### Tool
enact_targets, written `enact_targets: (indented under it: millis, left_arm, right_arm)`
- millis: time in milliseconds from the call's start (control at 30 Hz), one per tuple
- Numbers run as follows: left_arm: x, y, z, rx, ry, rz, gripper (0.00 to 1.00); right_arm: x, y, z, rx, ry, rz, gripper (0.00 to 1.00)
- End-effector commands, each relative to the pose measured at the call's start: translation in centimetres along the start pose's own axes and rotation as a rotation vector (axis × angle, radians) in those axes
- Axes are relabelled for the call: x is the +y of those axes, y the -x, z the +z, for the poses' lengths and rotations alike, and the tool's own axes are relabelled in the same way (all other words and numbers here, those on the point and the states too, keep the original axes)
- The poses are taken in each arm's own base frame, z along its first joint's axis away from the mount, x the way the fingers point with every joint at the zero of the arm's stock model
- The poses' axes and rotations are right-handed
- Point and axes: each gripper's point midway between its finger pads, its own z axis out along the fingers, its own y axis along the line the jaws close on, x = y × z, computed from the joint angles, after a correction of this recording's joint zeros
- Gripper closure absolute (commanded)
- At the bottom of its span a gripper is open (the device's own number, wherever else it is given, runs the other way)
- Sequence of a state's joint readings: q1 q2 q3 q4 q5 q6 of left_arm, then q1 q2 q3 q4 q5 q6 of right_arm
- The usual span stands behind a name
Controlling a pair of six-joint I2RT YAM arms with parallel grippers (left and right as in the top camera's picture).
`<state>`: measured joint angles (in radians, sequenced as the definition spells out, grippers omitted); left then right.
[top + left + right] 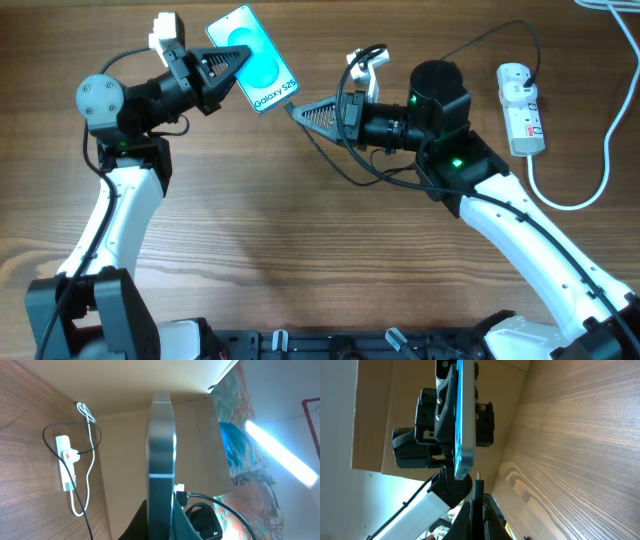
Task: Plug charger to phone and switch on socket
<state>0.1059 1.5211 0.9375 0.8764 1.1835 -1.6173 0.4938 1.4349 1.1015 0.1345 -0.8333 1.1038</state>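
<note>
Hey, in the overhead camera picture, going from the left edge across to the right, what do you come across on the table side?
Left arm → phone → right gripper → white power strip → thick white cord

Little room around the phone [255, 62]
My left gripper [224, 67] hems its left side; the charger [352, 176] loops beside my right gripper [301, 112]; the table [280, 250] between my arms stays passable.
</note>
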Motion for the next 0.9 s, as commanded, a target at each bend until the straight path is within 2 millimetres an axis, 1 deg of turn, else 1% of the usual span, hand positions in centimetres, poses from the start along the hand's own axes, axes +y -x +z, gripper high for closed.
enact_targets:
  millis: [0,233,300,367,667,867]
  left_arm:
    - [-1.0,-0.4,-0.2,0.01,-0.011,0.019,0.96]
    - [-1.0,-0.4,-0.2,0.01,-0.011,0.019,0.96]
    - [-1.0,-0.4,-0.2,0.01,-0.011,0.019,0.96]
    - [-1.0,-0.4,-0.2,0.01,-0.011,0.019,0.96]
    - [-1.1,-0.4,-0.2,0.01,-0.011,0.019,0.96]
    - [-1.1,-0.4,-0.2,0.012,-0.011,0.019,0.96]
  right_arm:
    - [0.2,0.0,0.0,0.009,0.012,0.011,0.96]
    - [1.0,-1.5,-0.2,0.098,0.059,0.002,0.96]
    - [1.1,-1.5,-0.2,0.101,0.061,0.001,0.96]
    - [1.6,-1.5,-0.2,0.105,0.082,-0.022,0.96]
    - [0.7,-0.2,-0.2,0.031,0.037,0.003,0.96]
    - [0.6,0.1,-0.2,0.014,0.029,0.002,0.96]
